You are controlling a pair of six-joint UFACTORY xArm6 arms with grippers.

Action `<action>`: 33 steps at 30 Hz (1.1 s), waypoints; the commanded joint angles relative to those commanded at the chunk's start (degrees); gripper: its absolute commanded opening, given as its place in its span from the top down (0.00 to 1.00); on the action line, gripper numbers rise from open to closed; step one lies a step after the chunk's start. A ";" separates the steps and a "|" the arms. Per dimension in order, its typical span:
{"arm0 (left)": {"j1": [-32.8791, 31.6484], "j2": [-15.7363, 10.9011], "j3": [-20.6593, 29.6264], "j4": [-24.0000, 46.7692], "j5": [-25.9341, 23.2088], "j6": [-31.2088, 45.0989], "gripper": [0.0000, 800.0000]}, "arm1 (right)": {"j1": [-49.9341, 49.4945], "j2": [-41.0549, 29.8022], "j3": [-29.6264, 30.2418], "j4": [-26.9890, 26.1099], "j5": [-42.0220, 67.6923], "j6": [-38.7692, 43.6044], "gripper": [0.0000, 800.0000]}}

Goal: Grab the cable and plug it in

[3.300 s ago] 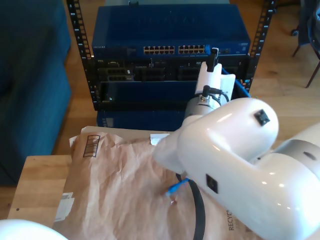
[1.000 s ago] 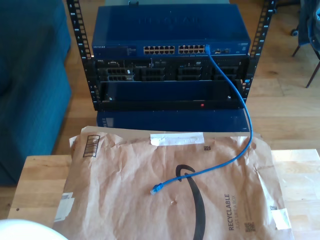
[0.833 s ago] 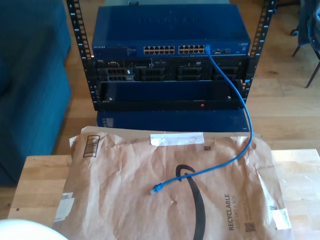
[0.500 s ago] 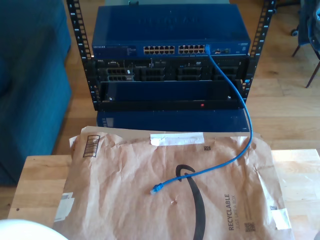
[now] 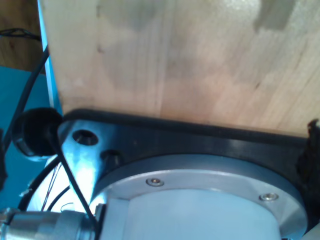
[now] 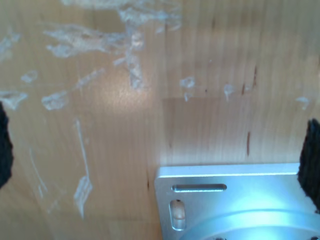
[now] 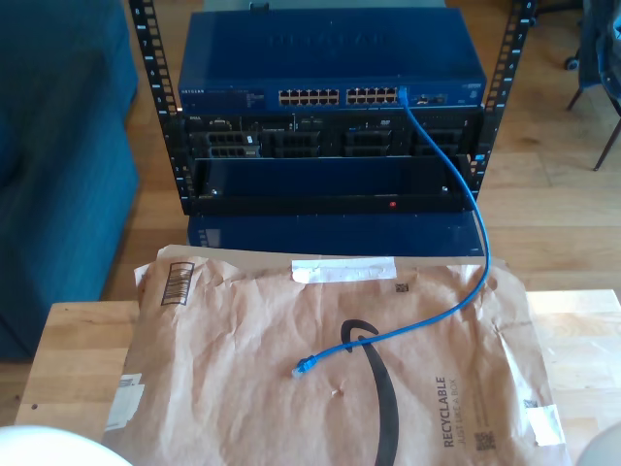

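Observation:
The blue cable (image 7: 477, 218) has one plug seated in a port (image 7: 401, 94) at the right end of the blue switch's row, as the exterior view shows it. It hangs down past the rack and curves onto the brown paper mailer. Its free plug (image 7: 304, 367) lies loose on the paper. My first gripper (image 5: 157, 160) points down at bare wood and an arm's black and metal base, with dark fingertips (image 5: 313, 145) wide apart. My second gripper (image 6: 156, 150) hangs over scuffed wood and a metal plate, its black fingertips (image 6: 311, 155) at the picture's edges with nothing between them.
The blue switch (image 7: 330, 58) tops a black rack (image 7: 330, 146) beyond the wooden table (image 7: 68, 340). The brown mailer (image 7: 243, 388) covers most of the table. White arm parts show at the exterior view's lower left (image 7: 39, 449) and lower right (image 7: 606, 449) corners. Blue furniture (image 7: 58, 175) stands at that view's left.
A white arm that reached to the switch's port 3.3 s ago has pulled back, leaving the cable plugged in. A bit of white arm has just appeared at the exterior view's lower right.

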 joint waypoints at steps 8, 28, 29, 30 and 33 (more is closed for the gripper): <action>0.00 0.00 0.00 0.00 0.00 0.00 0.00 | -0.09 -0.88 1.32 -0.09 -1.85 -1.14 0.00; 0.00 0.00 0.00 0.00 0.00 0.00 0.00 | -0.18 0.35 3.78 -0.09 -5.45 -5.80 0.00; 0.00 0.00 0.00 -0.09 0.00 0.00 0.00 | -0.09 0.35 4.13 -0.09 -5.98 -5.80 0.00; 0.00 0.00 0.00 -0.09 0.00 0.00 0.00 | -0.09 0.35 4.40 -0.18 -6.51 -5.80 0.00; 0.00 0.00 0.00 0.00 0.00 0.00 0.00 | 0.00 0.79 4.66 -0.18 -7.12 -5.80 0.00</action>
